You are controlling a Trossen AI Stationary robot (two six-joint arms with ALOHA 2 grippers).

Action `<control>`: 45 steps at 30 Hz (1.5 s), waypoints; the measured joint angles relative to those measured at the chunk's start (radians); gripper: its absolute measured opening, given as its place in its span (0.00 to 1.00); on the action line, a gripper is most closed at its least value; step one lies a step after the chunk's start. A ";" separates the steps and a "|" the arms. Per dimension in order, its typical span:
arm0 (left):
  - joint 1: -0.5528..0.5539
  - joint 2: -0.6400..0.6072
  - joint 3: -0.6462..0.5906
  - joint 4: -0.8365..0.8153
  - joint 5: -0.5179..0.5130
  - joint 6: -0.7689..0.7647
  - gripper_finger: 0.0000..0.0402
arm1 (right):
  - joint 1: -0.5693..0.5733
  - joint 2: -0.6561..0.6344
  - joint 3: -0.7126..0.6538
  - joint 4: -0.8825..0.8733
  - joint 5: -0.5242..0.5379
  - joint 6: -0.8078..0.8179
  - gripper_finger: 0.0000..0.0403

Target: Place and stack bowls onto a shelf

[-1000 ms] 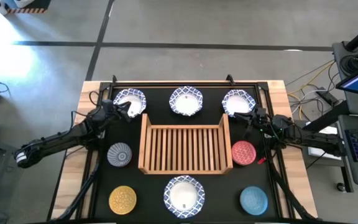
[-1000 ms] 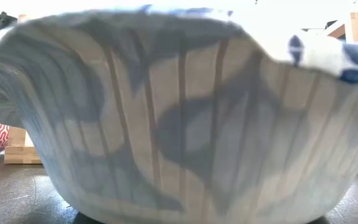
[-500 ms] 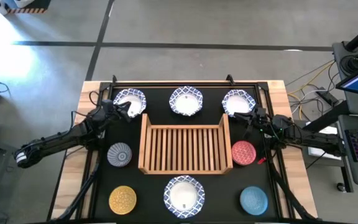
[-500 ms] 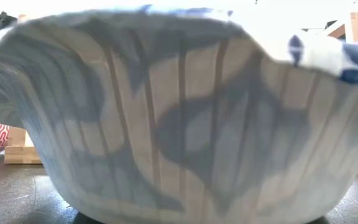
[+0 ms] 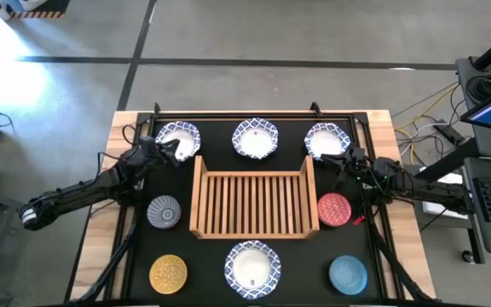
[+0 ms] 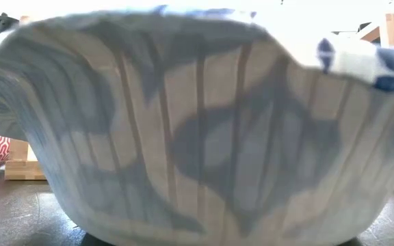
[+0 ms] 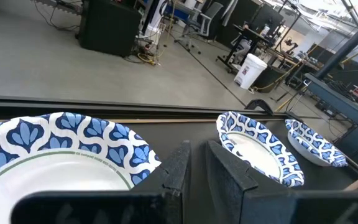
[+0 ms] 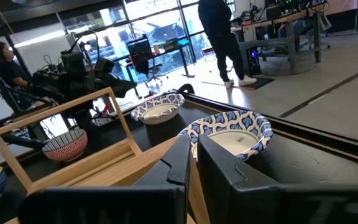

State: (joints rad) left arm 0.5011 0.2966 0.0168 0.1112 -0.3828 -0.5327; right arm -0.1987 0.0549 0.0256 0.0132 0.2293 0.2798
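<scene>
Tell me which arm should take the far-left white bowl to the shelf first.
Left, probably. The left gripper sits right beside the far-left white bowl, fingers shut. The right gripper is across the empty shelf.

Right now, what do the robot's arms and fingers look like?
Both arms are thin, dark and jointed. The left arm has a pale band near its base. The right arm trails dark cables. The fingers are black, blocky and flat-sided.
</scene>
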 joint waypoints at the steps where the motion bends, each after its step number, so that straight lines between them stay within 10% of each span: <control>1: 0.000 0.000 0.000 0.000 0.000 0.000 0.08 | 0.000 0.000 0.000 0.000 0.000 0.000 0.05; 45: 0.000 0.000 0.000 0.000 0.000 0.000 0.08 | 0.000 0.001 -0.001 0.127 0.008 -0.066 0.05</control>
State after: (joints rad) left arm 0.5010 0.2970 0.0170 0.1111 -0.3827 -0.5327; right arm -0.1989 0.0555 0.0250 0.1406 0.2375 0.2139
